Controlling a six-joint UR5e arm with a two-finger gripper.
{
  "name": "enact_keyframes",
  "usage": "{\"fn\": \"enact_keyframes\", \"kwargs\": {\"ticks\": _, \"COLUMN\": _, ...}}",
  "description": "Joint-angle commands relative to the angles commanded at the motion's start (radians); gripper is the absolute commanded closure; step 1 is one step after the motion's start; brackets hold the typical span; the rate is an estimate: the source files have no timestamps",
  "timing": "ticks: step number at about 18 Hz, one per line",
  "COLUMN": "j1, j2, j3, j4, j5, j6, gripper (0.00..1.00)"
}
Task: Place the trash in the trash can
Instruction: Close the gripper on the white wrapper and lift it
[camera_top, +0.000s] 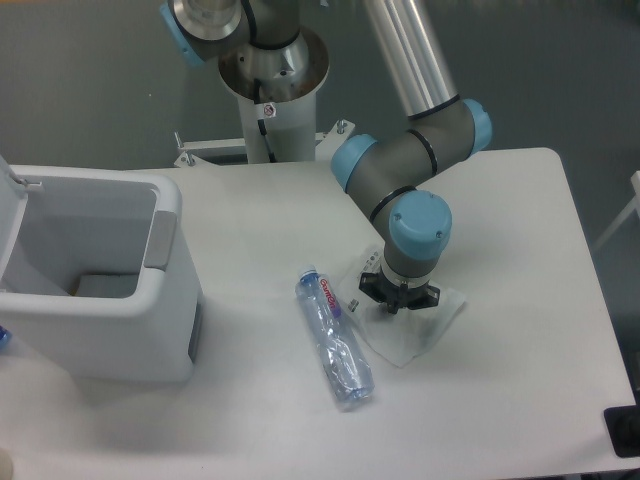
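Note:
The trash is two items on the white table. A flat white pouch (418, 335) lies right of centre, and a clear water bottle (335, 340) with a blue cap and a red-purple label lies just to its left. My gripper (398, 304) points straight down onto the pouch's upper part. Its fingers are drawn together on the plastic, and the arm hides that part of the pouch. The trash can (110, 325), a big white boxy bin with its lid swung open, stands at the left edge, well apart from the gripper.
The arm's base column (272, 110) rises at the table's back edge. The table's right edge runs close past the pouch side. A dark object (625, 430) sits at the lower right corner, on the table's edge.

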Motion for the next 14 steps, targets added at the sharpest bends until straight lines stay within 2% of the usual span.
{"fn": "enact_keyframes", "kwargs": {"ticks": 2, "j1": 0.003, "j2": 0.002, "j3": 0.0, "j4": 0.0, "j5": 0.0, "j6": 0.003, "gripper": 1.0}}
{"fn": "enact_keyframes", "kwargs": {"ticks": 4, "j1": 0.003, "j2": 0.0, "j3": 0.008, "j4": 0.0, "j5": 0.0, "j6": 0.009, "gripper": 0.86}}
{"fn": "enact_keyframes", "kwargs": {"ticks": 5, "j1": 0.003, "j2": 0.0, "j3": 0.015, "j4": -0.002, "j5": 0.0, "j6": 0.009, "gripper": 1.0}}
{"fn": "enact_keyframes", "kwargs": {"ticks": 11, "j1": 0.02, "j2": 0.005, "j3": 0.017, "j4": -0.003, "j5": -0.035, "j6": 0.009, "gripper": 1.0}}
{"fn": "enact_keyframes", "kwargs": {"ticks": 14, "j1": 0.031, "j2": 0.032, "j3": 0.021, "j4": -0.006, "j5": -0.052, "j6": 0.009, "gripper": 1.0}}
